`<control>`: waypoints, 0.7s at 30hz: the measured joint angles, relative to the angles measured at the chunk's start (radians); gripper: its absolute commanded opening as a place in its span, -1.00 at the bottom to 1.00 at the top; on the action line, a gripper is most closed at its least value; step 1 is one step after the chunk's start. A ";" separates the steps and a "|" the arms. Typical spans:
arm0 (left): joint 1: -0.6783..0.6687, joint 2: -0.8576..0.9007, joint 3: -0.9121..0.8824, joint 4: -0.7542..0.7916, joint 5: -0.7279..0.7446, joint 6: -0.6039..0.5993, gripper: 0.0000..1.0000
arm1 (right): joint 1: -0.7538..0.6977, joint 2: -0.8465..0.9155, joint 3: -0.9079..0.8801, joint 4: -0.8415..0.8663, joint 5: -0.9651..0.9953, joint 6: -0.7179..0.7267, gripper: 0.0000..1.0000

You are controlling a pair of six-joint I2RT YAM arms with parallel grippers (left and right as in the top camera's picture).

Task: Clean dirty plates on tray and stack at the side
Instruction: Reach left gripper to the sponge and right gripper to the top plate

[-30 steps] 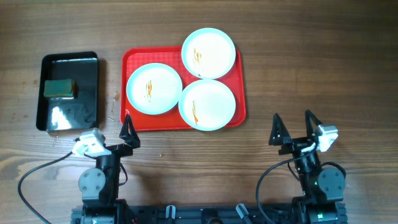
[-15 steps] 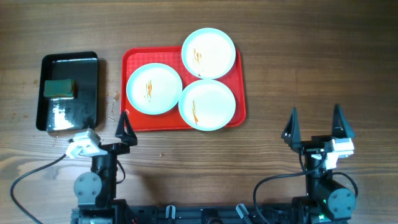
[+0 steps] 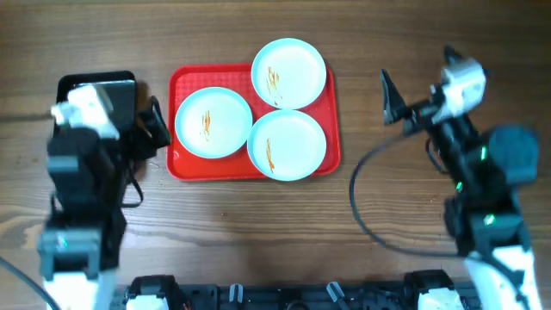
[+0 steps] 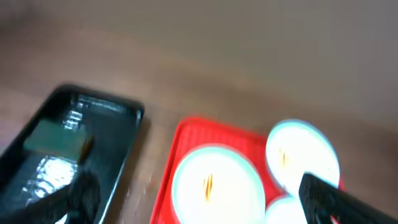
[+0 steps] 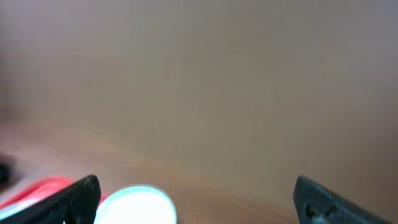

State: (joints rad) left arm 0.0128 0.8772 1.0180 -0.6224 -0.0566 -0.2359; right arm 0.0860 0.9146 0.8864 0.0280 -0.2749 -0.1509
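Both claws are wide open and empty. The left claw point(image 4: 196, 186) hovers between the small glossy black tray point(image 4: 107, 144) and the large red rectangular plastic tray point(image 3: 185, 168). The right claw point(image 5: 196, 186) hangs over bare wooden counter point(image 3: 258, 232) beside the red tray. The three small round white plates point(image 3: 213, 123) lie on the red tray, sauce-streaked and packed edge to edge, so lifting one could drag its neighbours. From overhead the left arm hides the green sponge point(image 4: 59, 137); the left wrist view shows it in the black tray.
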 measured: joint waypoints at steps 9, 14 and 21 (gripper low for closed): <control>0.001 0.663 0.874 -0.729 0.184 0.007 1.00 | 0.000 0.484 0.743 -0.766 -0.216 0.041 0.99; 0.001 0.756 0.953 -0.716 0.371 0.007 1.00 | 0.000 0.713 0.977 -1.016 -0.238 0.045 0.99; 0.001 0.756 0.962 -0.713 0.393 0.006 0.99 | 0.032 0.842 0.977 -0.958 -0.280 0.240 0.99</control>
State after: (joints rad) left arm 0.0139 1.6337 1.9797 -1.3350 0.3367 -0.2302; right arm 0.1181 1.7569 1.8637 -0.9302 -0.5552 0.0887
